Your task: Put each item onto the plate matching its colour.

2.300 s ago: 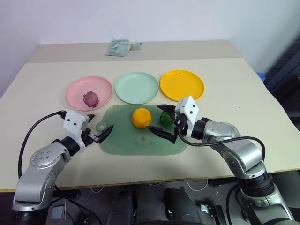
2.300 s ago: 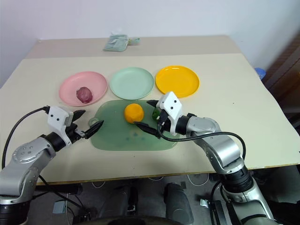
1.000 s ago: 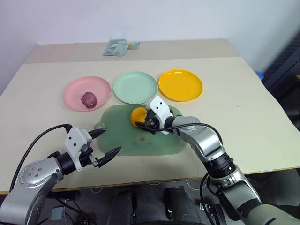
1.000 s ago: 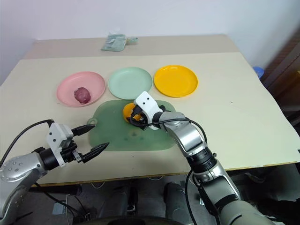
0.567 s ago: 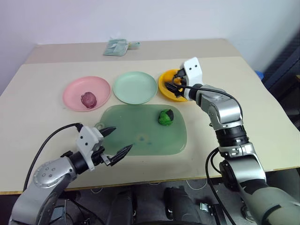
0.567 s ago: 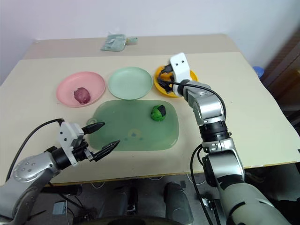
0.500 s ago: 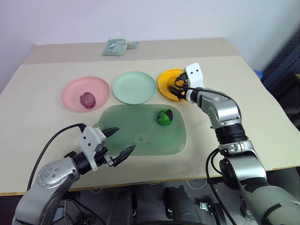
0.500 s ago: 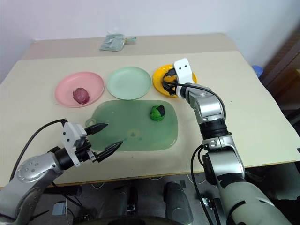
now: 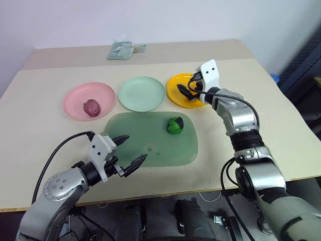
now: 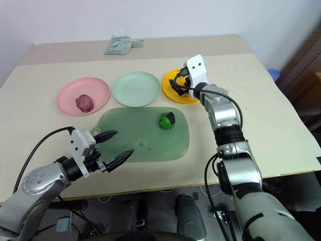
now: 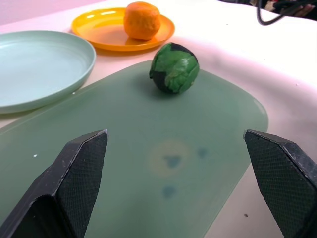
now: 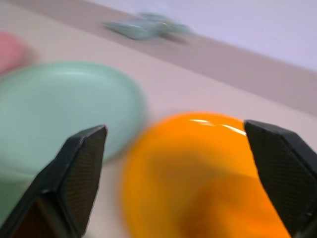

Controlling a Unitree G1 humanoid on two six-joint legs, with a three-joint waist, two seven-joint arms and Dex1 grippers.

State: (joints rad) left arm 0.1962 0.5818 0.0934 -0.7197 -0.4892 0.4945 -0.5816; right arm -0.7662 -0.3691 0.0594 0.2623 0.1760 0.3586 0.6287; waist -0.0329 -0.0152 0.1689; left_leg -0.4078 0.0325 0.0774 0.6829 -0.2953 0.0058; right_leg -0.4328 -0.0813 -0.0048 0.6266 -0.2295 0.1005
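Note:
The orange lump (image 11: 142, 20) lies on the yellow-orange plate (image 11: 106, 34). My right gripper (image 9: 184, 90) hovers just over that plate (image 12: 198, 168), open, nothing between its fingers. The green ball with a black patch (image 9: 175, 125) rests on the translucent green board (image 9: 150, 143), toward its far right. The dark purple-red lump (image 9: 92, 106) sits on the pink plate (image 9: 75, 98). Between the pink and yellow plates, the mint green plate (image 9: 142, 93) holds nothing. My left gripper (image 9: 134, 147) stands open at the board's near left corner, pointing toward the green ball (image 11: 173, 68).
A small pale green packet (image 9: 120, 50) lies at the table's far edge. The board's ring tab (image 9: 104, 134) sits by my left gripper. Bare tabletop (image 9: 45, 135) stretches left of the board and right of the yellow plate.
My right gripper carried the orange lump from the board to the yellow-orange plate, then opened and let it go there. My left gripper shifted slightly right along the board's near edge.

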